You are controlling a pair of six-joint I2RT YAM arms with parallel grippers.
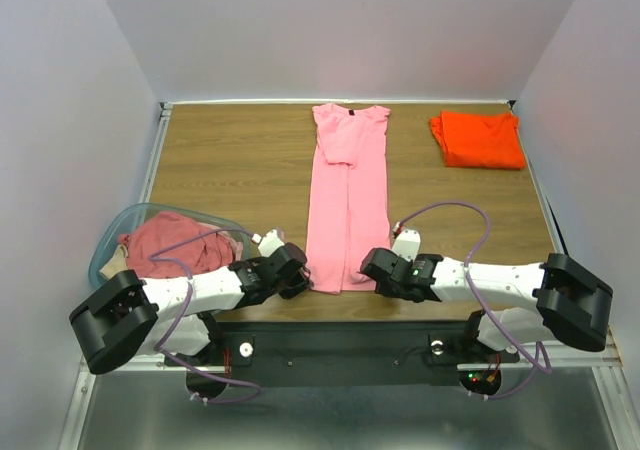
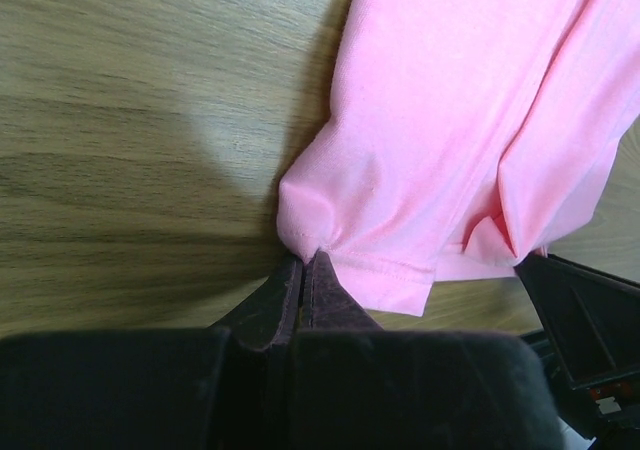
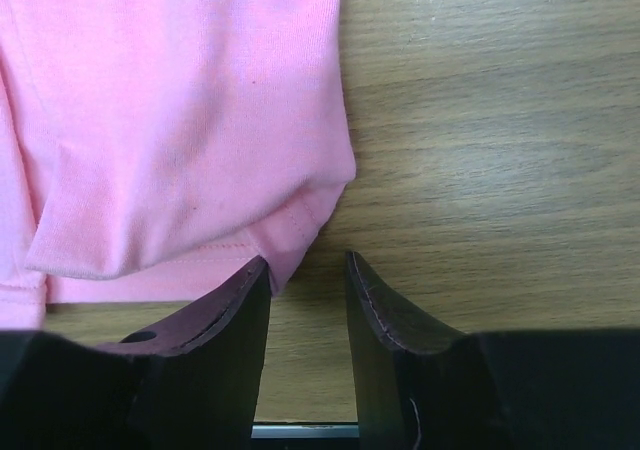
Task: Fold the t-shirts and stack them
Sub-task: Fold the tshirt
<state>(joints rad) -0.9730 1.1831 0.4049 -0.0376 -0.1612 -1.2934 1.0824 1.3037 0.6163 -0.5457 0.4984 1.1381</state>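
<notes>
Wood tabletop (image 1: 230,160) fills frame centre between pale walls (image 1: 340,30); left gripper (image 2: 305,263) pinches pink shirt (image 1: 347,200) hem, right gripper (image 3: 306,265) narrowly parted beside its corner

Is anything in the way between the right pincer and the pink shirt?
No, nothing visible is in the way. The right pincer is open at the hem corner of the pink shirt. Only the shirt's corner and bare wooden table show between its fingers.
</notes>
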